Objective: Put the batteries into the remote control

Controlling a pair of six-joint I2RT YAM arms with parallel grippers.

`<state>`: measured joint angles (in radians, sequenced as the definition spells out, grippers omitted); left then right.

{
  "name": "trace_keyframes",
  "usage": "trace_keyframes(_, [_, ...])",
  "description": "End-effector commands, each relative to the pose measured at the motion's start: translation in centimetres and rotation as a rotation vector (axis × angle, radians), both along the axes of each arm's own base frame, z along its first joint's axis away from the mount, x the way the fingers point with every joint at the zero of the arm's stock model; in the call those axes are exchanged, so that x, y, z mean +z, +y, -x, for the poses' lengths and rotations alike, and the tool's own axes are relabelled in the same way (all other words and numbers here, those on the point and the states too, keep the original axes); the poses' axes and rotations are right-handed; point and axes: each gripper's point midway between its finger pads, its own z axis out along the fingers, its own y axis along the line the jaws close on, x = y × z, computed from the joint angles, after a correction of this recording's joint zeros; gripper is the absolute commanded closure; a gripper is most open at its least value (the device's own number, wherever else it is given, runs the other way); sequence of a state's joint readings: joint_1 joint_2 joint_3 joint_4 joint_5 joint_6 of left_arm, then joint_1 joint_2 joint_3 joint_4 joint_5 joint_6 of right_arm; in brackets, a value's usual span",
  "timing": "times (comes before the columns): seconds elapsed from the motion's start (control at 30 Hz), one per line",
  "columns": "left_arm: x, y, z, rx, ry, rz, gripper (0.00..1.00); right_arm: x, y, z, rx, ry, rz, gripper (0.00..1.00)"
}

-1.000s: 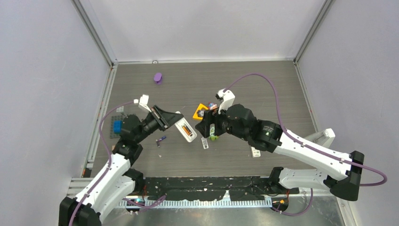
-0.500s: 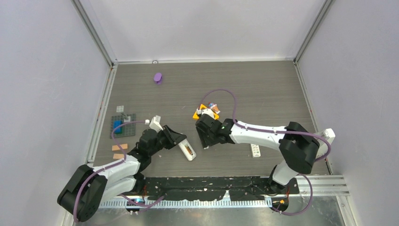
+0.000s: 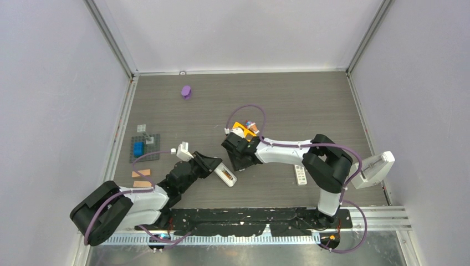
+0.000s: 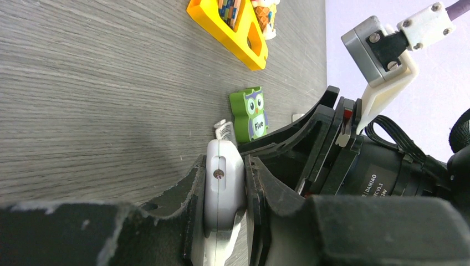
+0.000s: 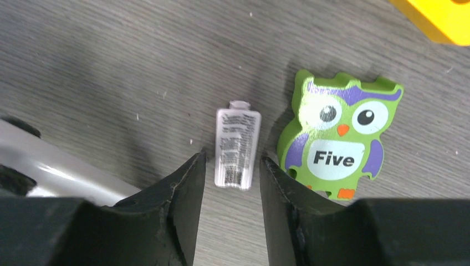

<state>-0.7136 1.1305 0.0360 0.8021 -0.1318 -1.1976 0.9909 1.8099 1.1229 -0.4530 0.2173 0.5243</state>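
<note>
Your left arm now sits low by the near edge, where a second ago it was raised. The left gripper [image 4: 224, 166] stays clamped on the remote [image 4: 221, 194], fingers pressing its front and back faces, and the remote lies nearer you than it did.

Just beyond, your right gripper [image 5: 232, 158] has dropped to the table [image 5: 111, 61]. Its jaws have narrowed from wide to a close straddle of a small white labelled piece [image 5: 237, 148]. Slivers of table show on both sides, so they stand open and grip nothing yet.

I take that flat piece for the battery cover, not a battery, so you seem to be reaching for the cover rather than fetching a cell. An orange streak [image 3: 223, 173] in the remote's open back may be a battery already seated, though it is too small to be sure. I can pick out no loose batteries now.

From above, the remote's long axis runs ten-thirty to four-thirty, with its free end toward four-thirty. In the right wrist view the white piece lies twelve to six, tab at twelve. The green owl block [image 5: 338, 141] is just beside it at three o'clock, and the yellow tray [image 5: 438, 19] is farther off at two o'clock.
</note>
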Motion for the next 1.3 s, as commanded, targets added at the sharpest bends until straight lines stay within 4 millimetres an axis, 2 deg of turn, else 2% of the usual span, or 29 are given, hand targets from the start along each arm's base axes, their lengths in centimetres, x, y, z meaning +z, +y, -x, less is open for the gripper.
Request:
trace_keyframes(0.0, [-0.7, 1.3, 0.0, 0.087, -0.027, -0.014, 0.99, 0.1, 0.6, -1.4, -0.014, -0.040, 0.014, 0.59])
trace_keyframes(0.03, [-0.9, 1.4, 0.2, 0.088, -0.028, -0.022, 0.98, 0.0, 0.6, -1.4, -0.011, -0.038, 0.017, 0.63])
trace_keyframes(0.13, [-1.4, 1.6, 0.7, 0.084, -0.020, -0.027, 0.92, 0.0, 0.6, -1.2, -0.011, -0.035, 0.012, 0.83])
trace_keyframes(0.2, [-1.6, 1.3, 1.2, 0.073, -0.014, -0.034, 0.88, 0.0, 0.6, -1.2, -0.014, -0.034, 0.009, 0.90])
trace_keyframes(0.27, [-2.2, 1.2, 1.6, 0.071, -0.004, -0.049, 0.82, 0.3, 0.6, -1.4, -0.018, -0.042, 0.004, 0.93])
trace_keyframes(0.4, [-3.6, 1.4, 2.4, 0.089, 0.044, -0.088, 0.63, 1.5, 0.8, -1.9, -0.035, -0.066, -0.025, 0.94])
trace_keyframes(0.53, [-4.3, 1.8, 2.7, 0.117, 0.074, -0.115, 0.56, 2.7, 0.8, -2.2, -0.045, -0.086, -0.051, 0.94])
trace_keyframes(0.6, [-4.4, 2.2, 2.7, 0.136, 0.082, -0.122, 0.51, 3.1, 0.7, -2.3, -0.045, -0.095, -0.057, 0.93])
trace_keyframes(0.67, [-4.5, 2.5, 2.7, 0.153, 0.093, -0.139, 0.45, 3.1, 0.5, -2.2, -0.041, -0.096, -0.058, 0.87])
trace_keyframes(0.8, [-5.0, 2.8, 2.9, 0.169, 0.115, -0.161, 0.33, 2.7, 0.8, -2.2, -0.016, -0.091, -0.057, 0.62])
trace_keyframes(0.93, [-5.6, 3.1, 3.2, 0.171, 0.139, -0.181, 0.23, 2.6, 1.0, -2.6, 0.004, -0.101, -0.042, 0.49])
trace_keyframes(1.07, [-5.3, 3.0, 3.1, 0.179, 0.166, -0.204, 0.18, 2.0, 1.4, -3.2, 0.027, -0.091, -0.028, 0.43])
trace_keyframes(1.27, [-6.2, 5.1, 4.3, 0.240, 0.292, -0.298, 0.14, 1.1, 1.8, -4.2, 0.050, -0.080, 0.006, 0.44])
